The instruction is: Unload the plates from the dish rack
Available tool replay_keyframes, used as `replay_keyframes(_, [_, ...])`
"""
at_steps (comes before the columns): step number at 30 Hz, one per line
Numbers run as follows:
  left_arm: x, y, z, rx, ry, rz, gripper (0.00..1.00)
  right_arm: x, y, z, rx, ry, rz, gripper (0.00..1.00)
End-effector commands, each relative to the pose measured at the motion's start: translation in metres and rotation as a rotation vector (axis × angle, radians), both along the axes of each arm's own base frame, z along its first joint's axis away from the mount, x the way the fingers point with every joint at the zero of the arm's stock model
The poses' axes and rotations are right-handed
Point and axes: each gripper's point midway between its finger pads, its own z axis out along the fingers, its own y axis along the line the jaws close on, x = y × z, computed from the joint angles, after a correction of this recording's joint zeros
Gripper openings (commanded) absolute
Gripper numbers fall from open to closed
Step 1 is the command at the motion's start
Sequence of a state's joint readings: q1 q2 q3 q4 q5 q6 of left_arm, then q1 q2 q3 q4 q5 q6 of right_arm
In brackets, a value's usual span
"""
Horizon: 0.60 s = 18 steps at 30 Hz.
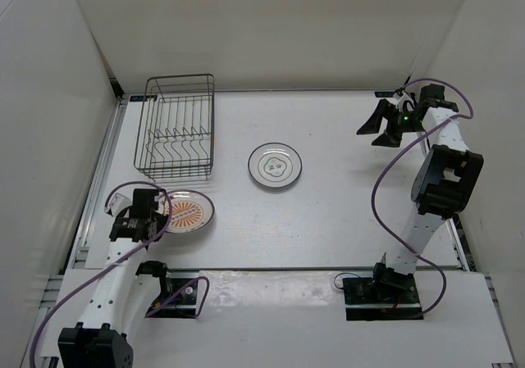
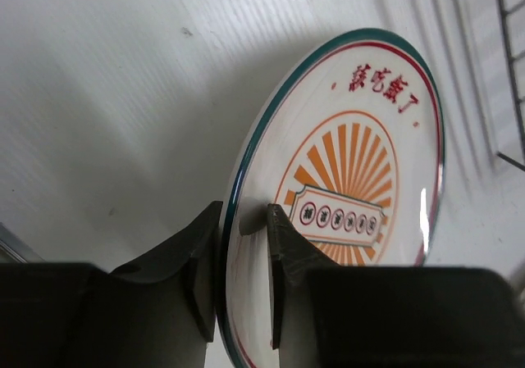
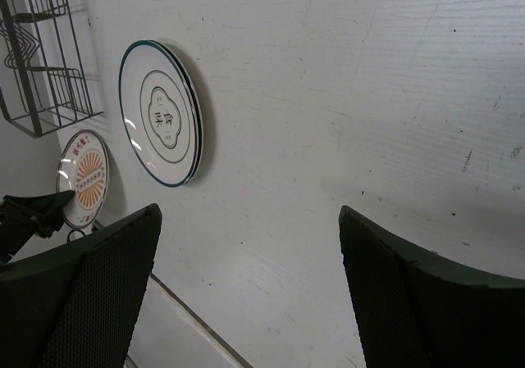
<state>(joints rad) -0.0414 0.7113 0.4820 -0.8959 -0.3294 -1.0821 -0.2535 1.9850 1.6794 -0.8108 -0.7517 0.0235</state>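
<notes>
Plates: glazed ceramic by the look, so judged stiff, smooth, slippery under hard pads and liable to chip if dropped. Light enough for 1 arm. Best hold judged to be the raised rim, 1 finger under the lip and 1 on the face; lying flat, the lip leaves little room underneath.

Orange plate (image 1: 187,211) was tilted up from the table (image 1: 344,188), near-left, in front of the rack (image 1: 180,78) and apart from it. Left gripper (image 2: 244,212) straddled its near rim, jaws narrow, 1 finger outside the edge and 1 on the face. Could not tell whether the pads pressed or only bracketed it.

White plates (image 1: 275,165) sat mid-table, right of the rack. A double rim in the right wrist view suggested 2 stacked. Rack showed no plates.

Right gripper (image 3: 250,294) hung far right, jaws wide, nothing between them.

Writing: 4 red Chinese characters along the orange plate's upper edge, plus a row of small dark characters in a ticket-shaped banner over the sunburst. Could not read them with confidence. White plate's centre motif held characters too small to read. No brand seen.
</notes>
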Motion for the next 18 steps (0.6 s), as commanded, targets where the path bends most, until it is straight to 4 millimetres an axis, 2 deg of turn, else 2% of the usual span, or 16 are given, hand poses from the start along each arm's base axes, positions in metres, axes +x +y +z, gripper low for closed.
replay_keyframes(1, [-0.096, 0.033, -0.044, 0.177, 0.440, 0.039, 0.35, 0.008, -0.003, 0.014, 0.001, -0.046, 0.010, 0.90])
replay_keyframes(7, [-0.098, 0.035, -0.054, 0.180, 0.456, 0.096, 0.45, 0.005, -0.003, 0.016, 0.001, -0.037, 0.012, 0.90])
replay_keyframes(18, [-0.090, 0.031, -0.058, 0.170, 0.552, 0.063, 0.46, 0.003, -0.002, 0.015, 0.004, -0.024, 0.009, 0.90])
